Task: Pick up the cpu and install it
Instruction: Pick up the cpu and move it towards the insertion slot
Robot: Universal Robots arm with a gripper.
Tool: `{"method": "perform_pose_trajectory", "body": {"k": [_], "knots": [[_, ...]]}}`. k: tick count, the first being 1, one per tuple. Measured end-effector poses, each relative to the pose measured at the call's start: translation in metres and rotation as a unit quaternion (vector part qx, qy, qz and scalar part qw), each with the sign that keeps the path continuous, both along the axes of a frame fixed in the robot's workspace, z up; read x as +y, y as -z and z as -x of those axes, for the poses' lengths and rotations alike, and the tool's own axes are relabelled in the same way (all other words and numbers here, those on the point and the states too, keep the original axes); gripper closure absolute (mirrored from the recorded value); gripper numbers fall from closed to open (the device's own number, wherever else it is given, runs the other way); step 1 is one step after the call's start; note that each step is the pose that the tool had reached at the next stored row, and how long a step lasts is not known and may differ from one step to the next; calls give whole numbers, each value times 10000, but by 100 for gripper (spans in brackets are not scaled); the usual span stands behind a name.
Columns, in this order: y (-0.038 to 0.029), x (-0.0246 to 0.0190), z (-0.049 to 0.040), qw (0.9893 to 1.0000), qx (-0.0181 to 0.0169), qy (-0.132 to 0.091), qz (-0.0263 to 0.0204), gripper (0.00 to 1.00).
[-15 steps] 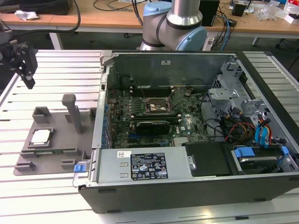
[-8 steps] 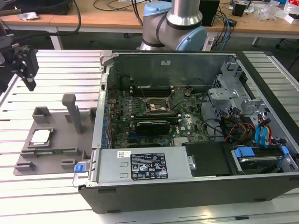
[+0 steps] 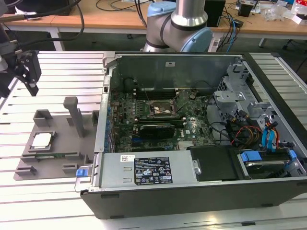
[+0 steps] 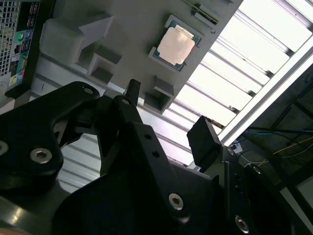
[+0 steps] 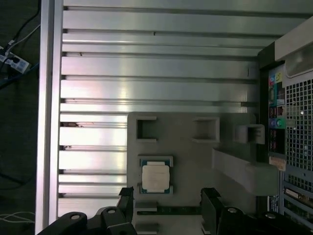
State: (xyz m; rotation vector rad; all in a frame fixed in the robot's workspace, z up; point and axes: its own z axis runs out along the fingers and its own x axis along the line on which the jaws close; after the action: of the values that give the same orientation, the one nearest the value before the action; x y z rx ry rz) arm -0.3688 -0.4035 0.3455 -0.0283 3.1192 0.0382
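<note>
The cpu (image 3: 42, 140) is a small square chip with a pale silver top. It lies flat in a recess of the grey fixture plate (image 3: 57, 160), at the exterior view's left of the computer case. My gripper (image 3: 26, 74) hangs in the air above and behind the plate, well clear of the chip. In both wrist views the black fingers (image 5: 126, 197) stand wide apart with nothing between them, and the cpu (image 5: 155, 177) (image 4: 174, 45) lies on the plate (image 5: 195, 156) below the open gripper (image 5: 168, 200) (image 4: 168, 117). The black-framed socket (image 3: 162, 109) sits on the motherboard (image 3: 192, 132).
The open computer case (image 3: 192, 191) fills the middle and right of the exterior view, with a power supply (image 3: 148, 170) along its near side. Grey posts (image 3: 73, 115) rise from the fixture plate. The slatted aluminium table (image 3: 62, 72) lies under everything. Cables hang behind.
</note>
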Motion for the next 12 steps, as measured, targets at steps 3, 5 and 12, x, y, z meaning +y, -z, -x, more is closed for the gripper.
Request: {"method": "perform_pose_trajectory", "body": {"k": [3, 5, 12], "knots": [[31, 0, 0, 10000, 0, 0, 0, 34], [52, 0, 0, 10000, 0, 0, 0, 34], [143, 0, 0, 10000, 0, 0, 0, 34]]}}
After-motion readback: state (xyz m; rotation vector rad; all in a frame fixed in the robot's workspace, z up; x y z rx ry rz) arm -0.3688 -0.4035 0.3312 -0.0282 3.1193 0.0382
